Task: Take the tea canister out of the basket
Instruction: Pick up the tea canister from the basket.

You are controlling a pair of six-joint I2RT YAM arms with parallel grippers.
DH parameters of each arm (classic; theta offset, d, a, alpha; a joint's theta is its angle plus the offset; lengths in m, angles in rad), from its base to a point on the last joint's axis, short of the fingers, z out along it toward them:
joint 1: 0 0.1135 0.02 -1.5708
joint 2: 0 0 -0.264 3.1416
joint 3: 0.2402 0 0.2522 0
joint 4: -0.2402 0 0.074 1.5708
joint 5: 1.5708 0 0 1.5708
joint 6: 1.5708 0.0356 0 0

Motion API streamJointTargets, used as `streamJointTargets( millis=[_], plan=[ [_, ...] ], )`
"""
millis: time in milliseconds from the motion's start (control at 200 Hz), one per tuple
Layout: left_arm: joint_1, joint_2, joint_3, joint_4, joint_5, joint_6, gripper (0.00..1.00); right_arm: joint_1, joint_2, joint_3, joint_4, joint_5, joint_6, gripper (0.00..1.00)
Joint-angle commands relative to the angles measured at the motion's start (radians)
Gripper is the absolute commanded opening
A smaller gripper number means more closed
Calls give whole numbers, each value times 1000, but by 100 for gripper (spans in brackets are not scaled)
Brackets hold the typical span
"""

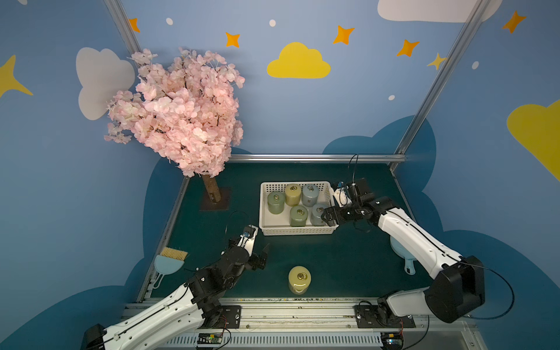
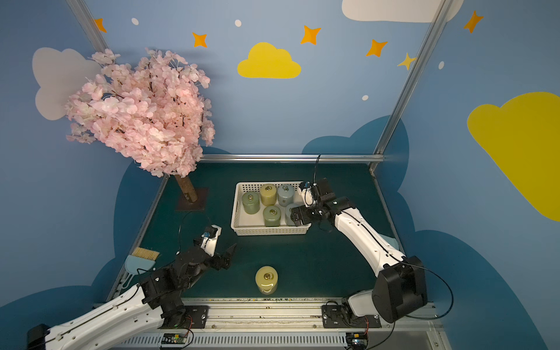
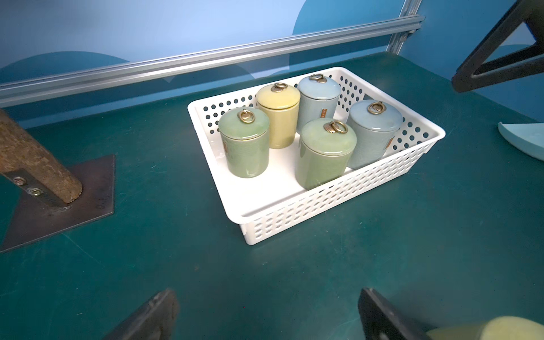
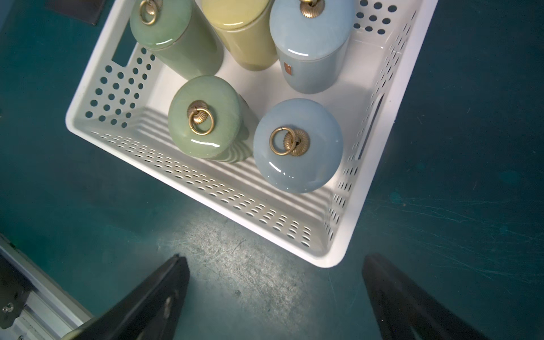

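Observation:
The white perforated basket (image 1: pixel 295 231) (image 2: pixel 269 232) stands mid-table and holds several upright tea canisters with ring lids. They are green (image 1: pixel 276 202), yellow (image 1: pixel 292 195) and blue (image 1: pixel 310 195). A blue canister (image 4: pixel 297 145) fills the basket's near right corner (image 4: pixel 332 259). My right gripper (image 1: pixel 328 216) (image 4: pixel 275 259) hovers open over that corner and holds nothing. Another yellow canister (image 1: pixel 299 279) (image 2: pixel 266 279) stands on the mat near the front edge. To its left, my left gripper (image 1: pixel 262 257) (image 3: pixel 266 291) is open and empty.
A pink blossom tree (image 1: pixel 178 112) rises from a metal base plate (image 1: pixel 213 198) at the back left. A brush lies at the left edge. Under the right arm lies a light blue scoop (image 1: pixel 403 257). Aluminium rails border the mat.

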Motion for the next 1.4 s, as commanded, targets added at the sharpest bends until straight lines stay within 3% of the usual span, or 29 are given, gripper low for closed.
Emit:
streamJointTargets(
  millis=[0, 521, 1231, 1392],
  plan=[
    [3, -61, -41, 105, -6, 61, 100, 16, 57, 59, -35, 37, -39, 98],
    [3, -240, -119, 105, 19, 113, 100, 32, 341, 297, -167, 104, -83, 98],
    [4, -223, -128, 125, 11, 121, 100, 57, 504, 371, -149, 133, -64, 98],
    [5, -223, -128, 125, 10, 120, 100, 57, 521, 384, -147, 138, -64, 93]
  ],
)
